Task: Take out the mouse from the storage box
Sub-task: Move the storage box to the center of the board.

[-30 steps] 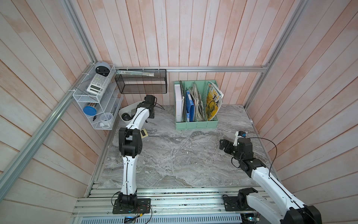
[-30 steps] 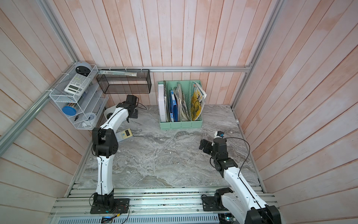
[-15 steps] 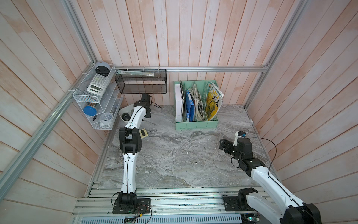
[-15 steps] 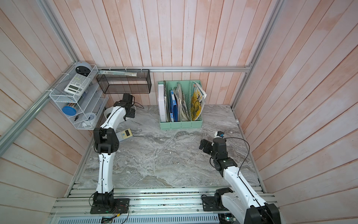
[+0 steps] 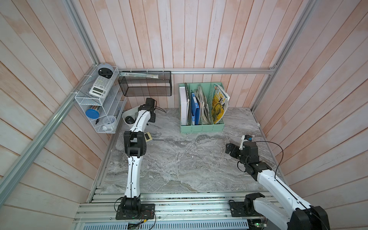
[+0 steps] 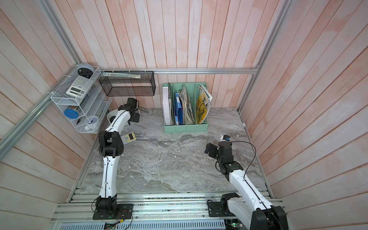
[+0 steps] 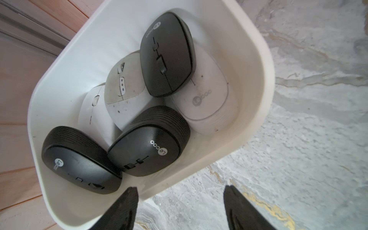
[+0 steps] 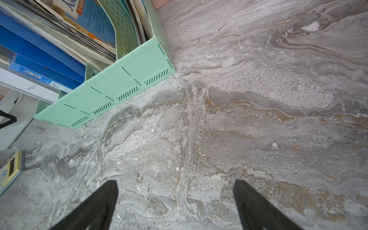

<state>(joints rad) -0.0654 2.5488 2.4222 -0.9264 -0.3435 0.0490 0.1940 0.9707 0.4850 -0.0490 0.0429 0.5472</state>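
Observation:
The storage box [image 7: 266, 65] is a white tub in the back left corner, seen in both top views [image 5: 127, 114] [image 6: 110, 115]. Several mice lie piled in it. Three are black [image 7: 148, 152] [image 7: 77, 161] [image 7: 167, 53] and three are white [image 7: 207, 99] [image 7: 123, 87] [image 7: 91, 111]. My left gripper [image 7: 180, 189] hangs open just outside the box's near wall. One fingertip [image 7: 131, 193] overlaps the rim and the other [image 7: 229, 191] is over bare marble, with nothing held. Far right, my right gripper [image 8: 175, 182] [image 5: 229, 148] is open over bare tabletop.
A mint-green file holder [image 5: 201, 127] with books stands at the back middle. A black wire-mesh basket [image 5: 145, 85] hangs on the back wall above the box. A white wire rack [image 5: 99, 111] juts from the left wall. A small calculator [image 6: 128, 137] lies beside my left arm.
My left wrist has shifted slightly left toward the box, and its jaws have narrowed a little. The right arm has not moved.

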